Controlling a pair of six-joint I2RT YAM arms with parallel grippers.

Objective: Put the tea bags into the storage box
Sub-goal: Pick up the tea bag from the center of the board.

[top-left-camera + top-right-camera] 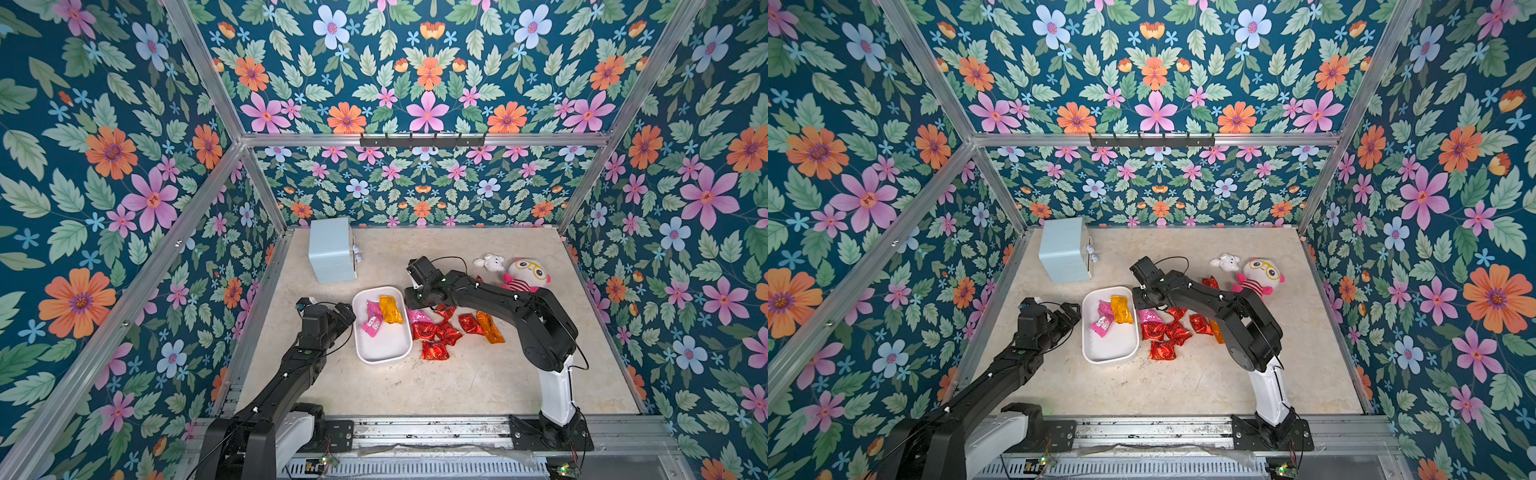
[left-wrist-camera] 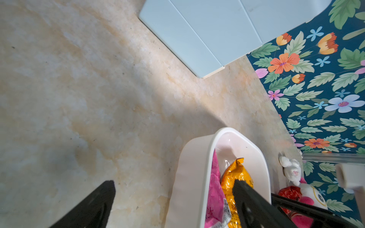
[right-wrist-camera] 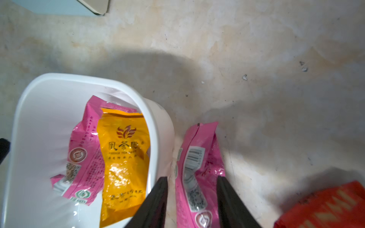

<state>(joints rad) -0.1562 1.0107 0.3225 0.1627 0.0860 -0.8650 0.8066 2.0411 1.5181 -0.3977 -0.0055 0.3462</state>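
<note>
The right gripper point(image 3: 192, 177) is straddling 1 pink barcoded tea bag point(image 3: 199, 158), jaws parted, not clenching. Just beside it, inside the storage box point(image 3: 59, 76), an orange tea bag point(image 3: 124, 158) is showing "PHOENIX TEA". The left gripper point(image 2: 173, 181) is gaping too.

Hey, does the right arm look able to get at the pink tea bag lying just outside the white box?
Probably yes. The right end effector is open astride the pink tea bag, which lies beside the storage box wall, with nothing seen lying on it.
</note>
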